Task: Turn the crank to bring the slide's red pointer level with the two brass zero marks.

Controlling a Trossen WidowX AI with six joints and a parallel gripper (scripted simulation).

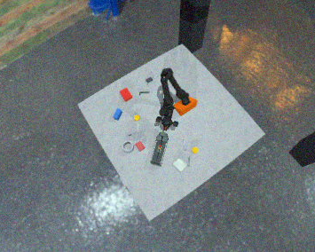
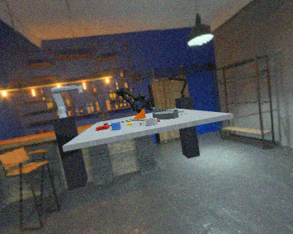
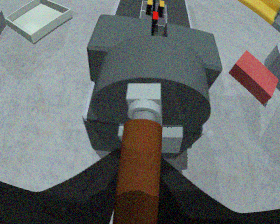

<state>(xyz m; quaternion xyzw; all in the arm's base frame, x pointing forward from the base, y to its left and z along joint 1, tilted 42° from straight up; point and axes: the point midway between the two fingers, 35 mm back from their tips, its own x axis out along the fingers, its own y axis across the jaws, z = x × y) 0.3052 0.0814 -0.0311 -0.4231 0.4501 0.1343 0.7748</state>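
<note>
The dark grey machine (image 1: 157, 156) (image 2: 167, 114) (image 3: 151, 52) stands on the table, its long slide track running away from the arm. In the wrist view the slide's red pointer (image 3: 155, 15) sits between the two brass marks in width but a little nearer the crank than the left brass mark (image 3: 149, 6) and the right brass mark (image 3: 162, 7). The light grey crank arm (image 3: 144, 91) carries a brown handle (image 3: 141, 150). My gripper (image 3: 136, 159) (image 1: 166, 127) is shut on the handle; the fingertips are partly hidden behind it.
A pale tray (image 3: 38, 22) (image 1: 180, 165) and a red block (image 3: 253, 77) (image 1: 140, 145) flank the machine. A grey ring (image 1: 128, 146) lies beyond the red block. An orange block (image 1: 185, 106) (image 2: 140, 114) lies close to the arm. Yellow, blue and red pieces lie around.
</note>
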